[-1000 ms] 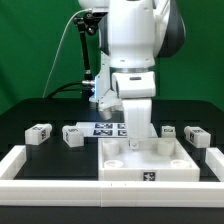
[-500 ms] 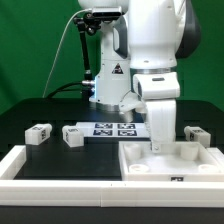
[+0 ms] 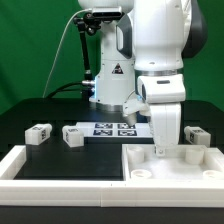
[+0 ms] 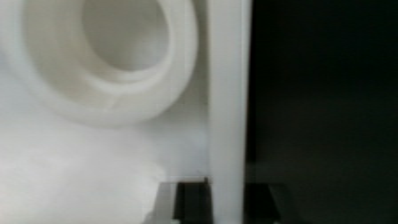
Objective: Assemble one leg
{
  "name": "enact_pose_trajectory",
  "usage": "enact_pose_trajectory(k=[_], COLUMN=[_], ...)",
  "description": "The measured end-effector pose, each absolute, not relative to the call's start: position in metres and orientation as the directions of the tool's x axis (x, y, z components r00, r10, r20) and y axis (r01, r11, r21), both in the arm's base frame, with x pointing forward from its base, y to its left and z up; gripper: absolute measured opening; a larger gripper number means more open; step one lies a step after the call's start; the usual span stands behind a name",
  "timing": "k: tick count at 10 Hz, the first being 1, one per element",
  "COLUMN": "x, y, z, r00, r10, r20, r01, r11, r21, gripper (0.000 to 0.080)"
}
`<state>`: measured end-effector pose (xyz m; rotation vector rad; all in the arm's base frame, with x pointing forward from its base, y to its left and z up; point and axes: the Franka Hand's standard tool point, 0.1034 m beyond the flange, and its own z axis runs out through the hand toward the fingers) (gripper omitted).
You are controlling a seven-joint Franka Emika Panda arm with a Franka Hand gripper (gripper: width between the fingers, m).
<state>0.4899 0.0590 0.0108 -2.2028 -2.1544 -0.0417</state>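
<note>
The large white square recessed panel (image 3: 185,162) lies at the exterior view's right front. My gripper (image 3: 166,150) is shut on its far rim wall. In the wrist view the rim wall (image 4: 228,100) runs between my dark fingers (image 4: 192,205), beside a round socket (image 4: 107,50) in the panel; my gripper (image 4: 228,198) clamps the wall. Three legs show, small white pegs with tags: two at the left (image 3: 40,133) (image 3: 72,135) and one at the right (image 3: 197,133) behind the panel. No leg is in my gripper.
The marker board (image 3: 112,128) lies flat in the middle behind the panel. A white U-shaped rail (image 3: 50,165) runs along the front, left and right of the black table. The arm's base (image 3: 105,75) stands at the back.
My gripper has dragged the panel to the exterior view's right, from the middle front to the right front. The legs at the left have not moved.
</note>
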Motion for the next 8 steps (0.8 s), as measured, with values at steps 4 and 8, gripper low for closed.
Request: enact_pose_trajectory(k=[4, 8], x=[0.4897, 0.4897], y=[0.0585, 0.0583], z=[0.0104, 0.0104], r00=[0.024, 0.025], r10=[0.998, 0.998], r20=[0.062, 0.062], r01=[0.999, 0.999], r11=[-0.023, -0.023], r21=[-0.023, -0.023], gripper=[0.0146, 0.0625])
